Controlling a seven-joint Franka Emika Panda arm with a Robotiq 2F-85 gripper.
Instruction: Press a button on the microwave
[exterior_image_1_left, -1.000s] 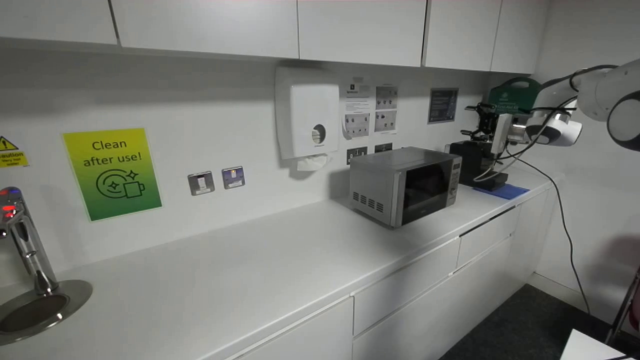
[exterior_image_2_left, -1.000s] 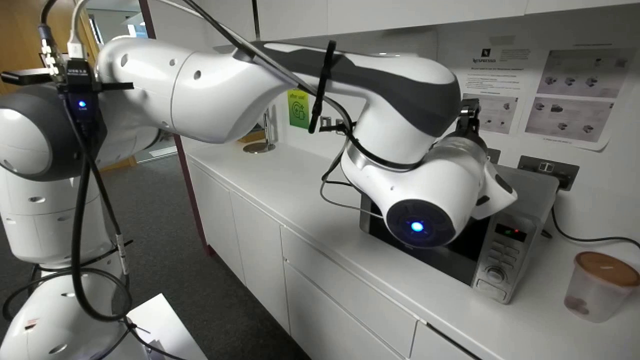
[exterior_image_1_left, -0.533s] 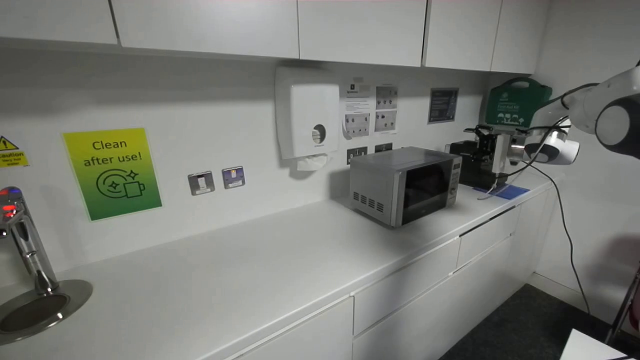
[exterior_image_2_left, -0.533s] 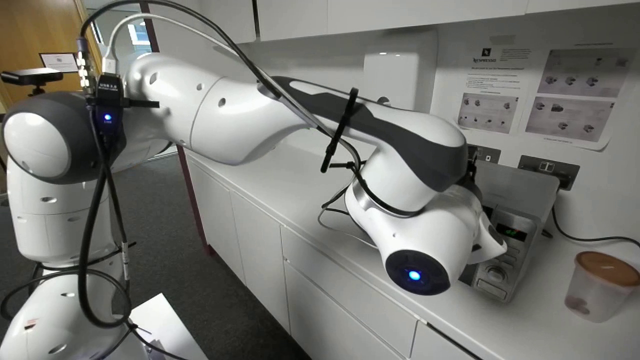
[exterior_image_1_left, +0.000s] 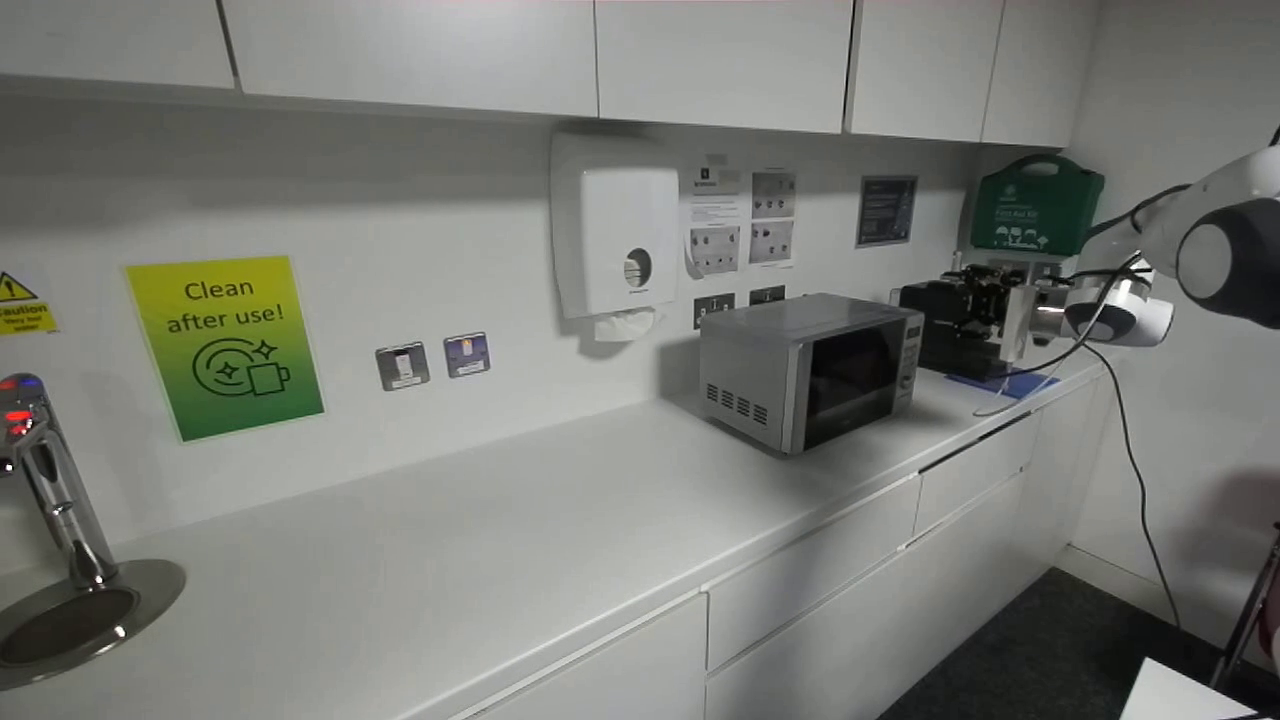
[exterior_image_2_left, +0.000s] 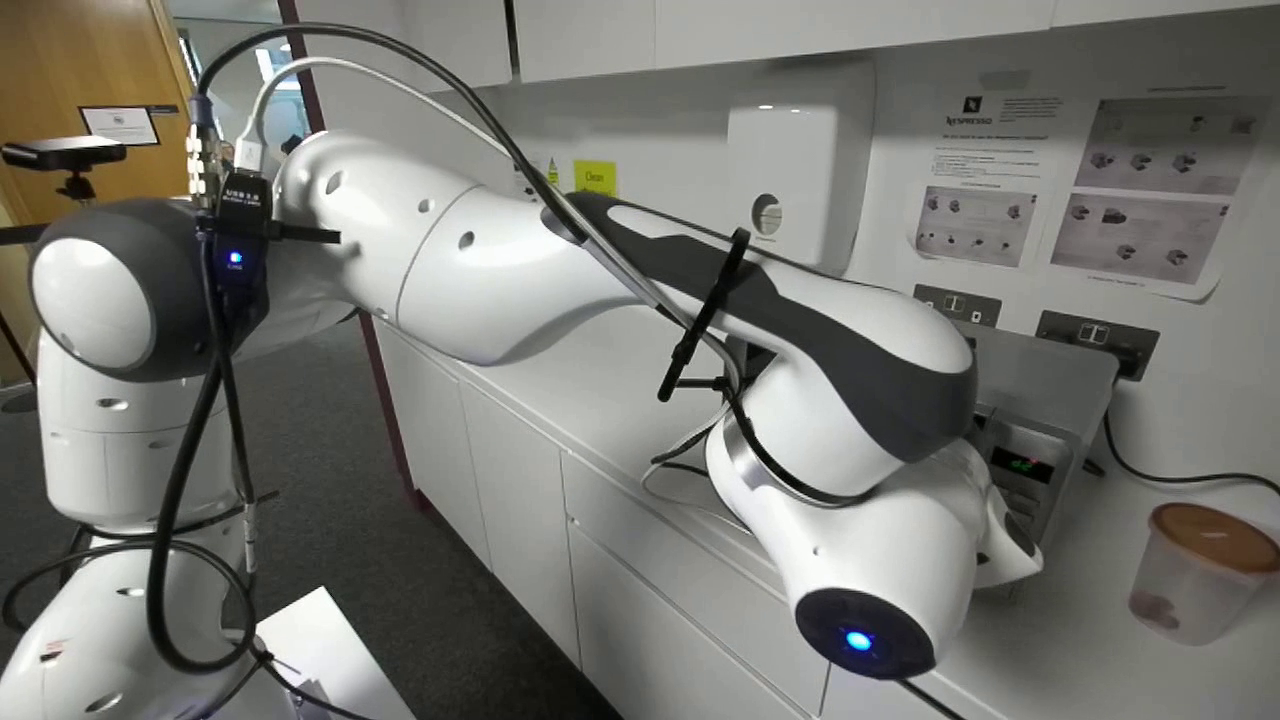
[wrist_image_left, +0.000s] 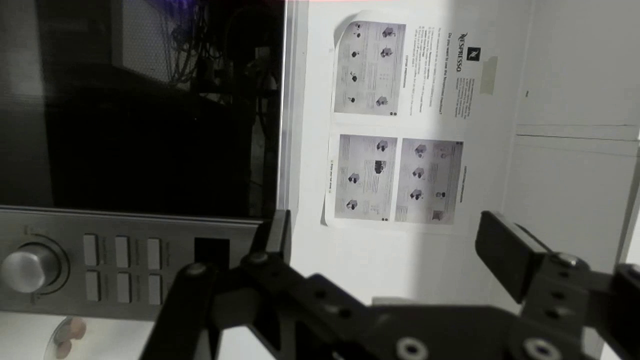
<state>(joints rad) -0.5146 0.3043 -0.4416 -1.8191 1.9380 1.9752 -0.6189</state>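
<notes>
The microwave sits on the white surface, near the wall. In the wrist view the fingers stand wide apart, holding nothing, one of them in front of the control panel beside the display. Whether they touch it I cannot tell (the arm blocks that spot in an exterior view). The step in hand looks like lining up before the press. The next move likely calls for drawing the fingers together, shifting down to the buttons, then pushing one straight in.
</notes>
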